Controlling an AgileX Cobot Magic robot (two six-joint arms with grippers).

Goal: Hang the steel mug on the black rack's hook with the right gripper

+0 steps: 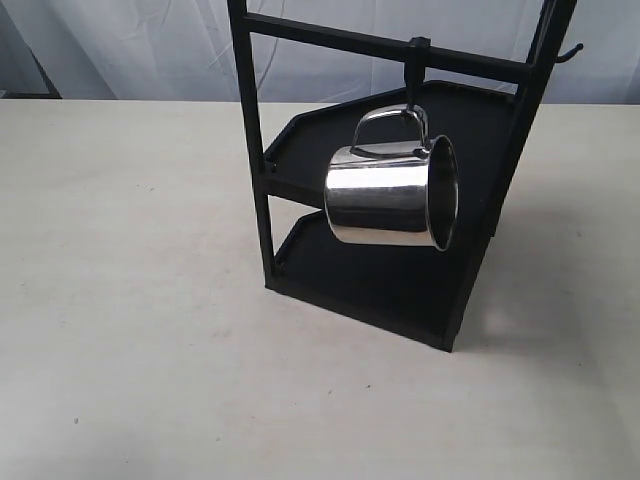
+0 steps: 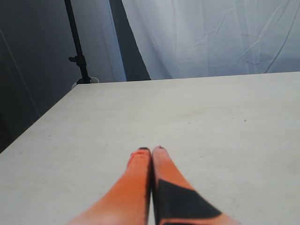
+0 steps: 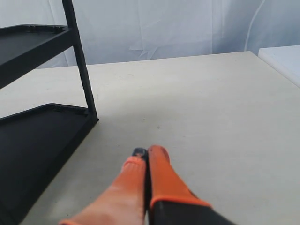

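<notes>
In the exterior view the mug (image 1: 392,195) hangs by its handle from the hook (image 1: 414,78), which drops from the crossbar of the rack (image 1: 390,270). The mug lies on its side in the air, its open mouth turned right, in front of the rack's two shelves and clear of the table (image 1: 130,300). The top of the rack is cut off by the picture's upper edge, and a slim prong (image 1: 570,52) sticks out from its right post near that edge. Neither arm shows here.

In the left wrist view the left gripper (image 2: 151,151) hangs above bare table, its two orange fingers pressed together with nothing between them. A dark stand (image 2: 77,44) rises beyond the far table edge in front of a white curtain (image 2: 211,37). The mug and rack are out of sight.

In the right wrist view the right gripper (image 3: 146,153) is also closed and empty, over the table just beside the rack's lower shelf. Only part of the rack's shelves and one post appear; the hook and mug are hidden from this camera.
</notes>
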